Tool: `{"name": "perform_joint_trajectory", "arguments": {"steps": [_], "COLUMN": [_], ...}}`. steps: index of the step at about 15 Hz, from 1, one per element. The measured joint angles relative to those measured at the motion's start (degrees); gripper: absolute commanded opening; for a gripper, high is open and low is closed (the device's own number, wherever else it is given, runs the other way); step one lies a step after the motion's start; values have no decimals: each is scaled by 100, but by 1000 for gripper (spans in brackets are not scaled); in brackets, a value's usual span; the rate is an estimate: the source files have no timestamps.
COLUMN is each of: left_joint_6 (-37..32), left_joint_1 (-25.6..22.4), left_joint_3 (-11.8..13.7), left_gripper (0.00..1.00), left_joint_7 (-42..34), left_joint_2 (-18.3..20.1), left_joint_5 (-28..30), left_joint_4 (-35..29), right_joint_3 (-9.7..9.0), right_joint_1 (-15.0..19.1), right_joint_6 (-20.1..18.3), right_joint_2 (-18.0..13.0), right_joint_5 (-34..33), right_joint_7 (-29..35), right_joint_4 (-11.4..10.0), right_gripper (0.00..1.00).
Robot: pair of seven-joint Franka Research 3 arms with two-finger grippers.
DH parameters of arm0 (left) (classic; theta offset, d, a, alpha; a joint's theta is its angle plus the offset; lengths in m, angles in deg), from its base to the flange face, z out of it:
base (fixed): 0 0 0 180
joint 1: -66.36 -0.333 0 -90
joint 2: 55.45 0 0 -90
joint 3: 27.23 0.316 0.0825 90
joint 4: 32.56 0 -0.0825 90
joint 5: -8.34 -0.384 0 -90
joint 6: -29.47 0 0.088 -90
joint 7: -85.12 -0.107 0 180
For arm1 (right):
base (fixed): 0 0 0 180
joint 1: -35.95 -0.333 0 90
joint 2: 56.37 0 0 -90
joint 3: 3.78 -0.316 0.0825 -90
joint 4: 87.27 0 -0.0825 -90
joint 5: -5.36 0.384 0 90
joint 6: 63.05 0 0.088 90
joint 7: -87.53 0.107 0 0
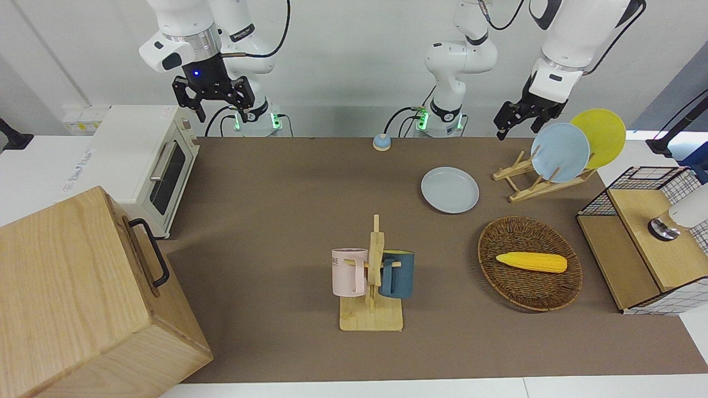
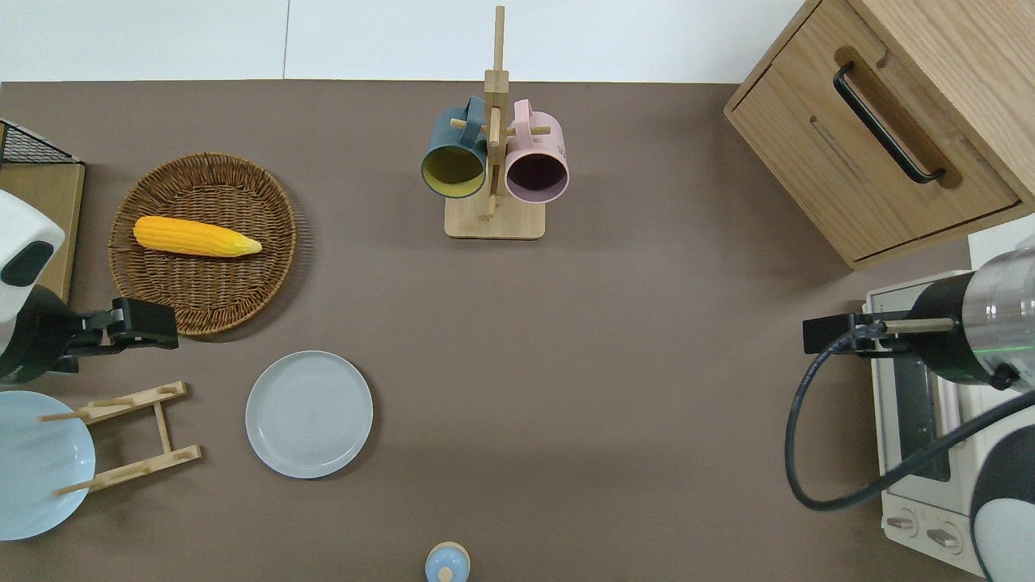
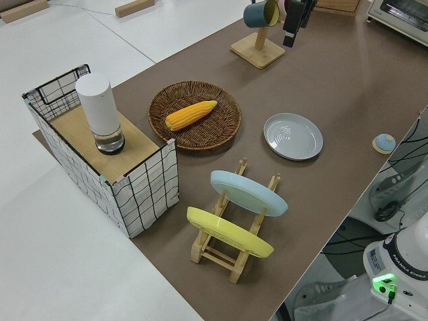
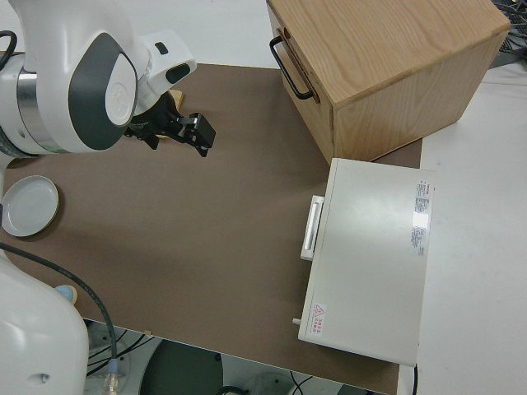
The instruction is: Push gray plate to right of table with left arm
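Gray plate (image 2: 309, 414): flat on table (image 2: 631, 388), between rack (image 2: 129, 436) and bell (image 2: 446, 562), untouched. Left gripper (image 2: 145, 323) aloft over basket (image 2: 202, 242) edge, holding nothing; fingers fully open. Right arm parked.
Risks, my read: descent snags rack or basket; push rides over rim; plate veers into mug stand (image 2: 493, 218).
Containers: basket, corn (image 2: 196, 237); rack, blue plate (image 1: 560, 152), yellow plate (image 1: 605, 135).

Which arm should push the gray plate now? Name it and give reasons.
Left. Its pincer hangs by the basket, near the gray plate. The right arm is parked at the toaster oven's end of the table.
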State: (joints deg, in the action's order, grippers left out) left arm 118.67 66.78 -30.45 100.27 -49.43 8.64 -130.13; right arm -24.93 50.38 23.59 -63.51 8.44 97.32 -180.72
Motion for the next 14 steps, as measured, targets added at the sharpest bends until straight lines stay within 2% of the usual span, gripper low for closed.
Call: {"name": "perform_joint_trajectory", "arguments": {"steps": [5, 9, 14], "left_joint_6": [858, 1675, 2032], "left_joint_1": [-169, -305, -414], "left_joint_3": [59, 50, 33], "left_gripper": [991, 991, 991], "left_joint_7": [-732, -832, -838], "left_joint_2": [-7, 153, 346], "left_joint_5": [5, 120, 131], "left_joint_4": [-1021, -2053, -2710], "right_joint_3": [0, 0, 0], "right_joint_1": [0, 0, 0], "right_joint_6": [0, 0, 0], "right_joint_2": [0, 0, 0], "right_joint_5": [0, 0, 0], "right_joint_7": [0, 0, 0], "right_joint_4": [0, 0, 0], "right_gripper": [996, 996, 996]}}
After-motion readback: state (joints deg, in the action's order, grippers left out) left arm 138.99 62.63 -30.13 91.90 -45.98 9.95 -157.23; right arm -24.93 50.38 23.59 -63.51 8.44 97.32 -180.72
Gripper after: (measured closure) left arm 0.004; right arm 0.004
